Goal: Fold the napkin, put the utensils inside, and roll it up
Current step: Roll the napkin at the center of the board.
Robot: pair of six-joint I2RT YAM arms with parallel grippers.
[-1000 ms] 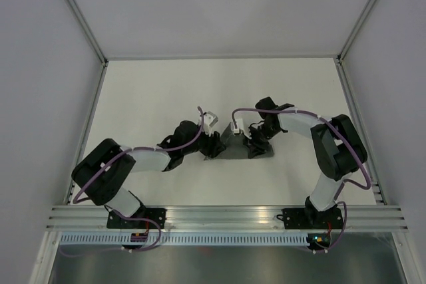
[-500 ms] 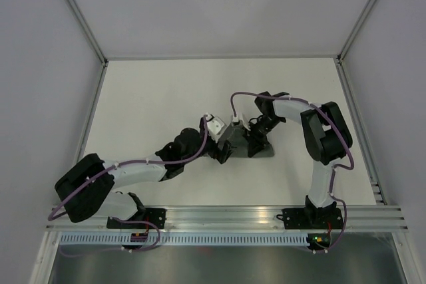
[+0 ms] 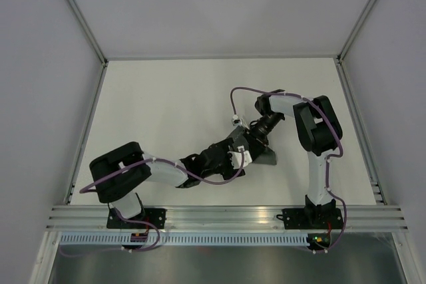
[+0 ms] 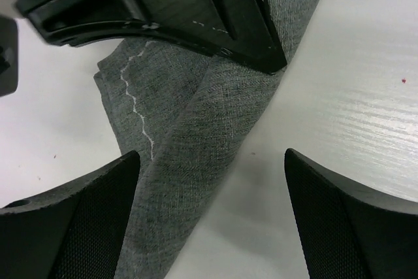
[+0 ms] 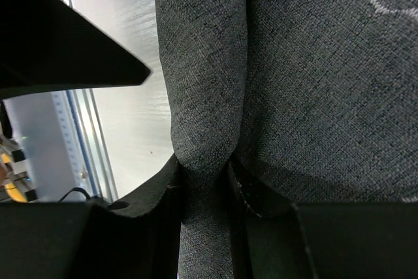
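The napkin (image 3: 267, 156) is a dark grey cloth gathered into a narrow roll on the white table, with a wavy pale stitch line along its hem (image 4: 134, 96). My right gripper (image 3: 257, 140) is shut on the roll; in the right wrist view the fabric (image 5: 294, 63) is pinched between both fingers of the gripper (image 5: 204, 164). My left gripper (image 3: 241, 155) is at the roll's near left end, and it (image 4: 210, 155) stands wide open, holding nothing. The roll's edge (image 4: 189, 135) lies between its fingers. The utensils are out of view.
The right gripper's black fingers (image 4: 196, 11) fill the top of the left wrist view, close to my left fingers. White table (image 3: 166, 98) surrounds the napkin, with walls on three sides and an aluminium rail (image 3: 226, 214) at the near edge.
My left gripper has let go, opened wide and swung right to the napkin's near side. The right arm's elbow has folded inward while its grip on the napkin stays.
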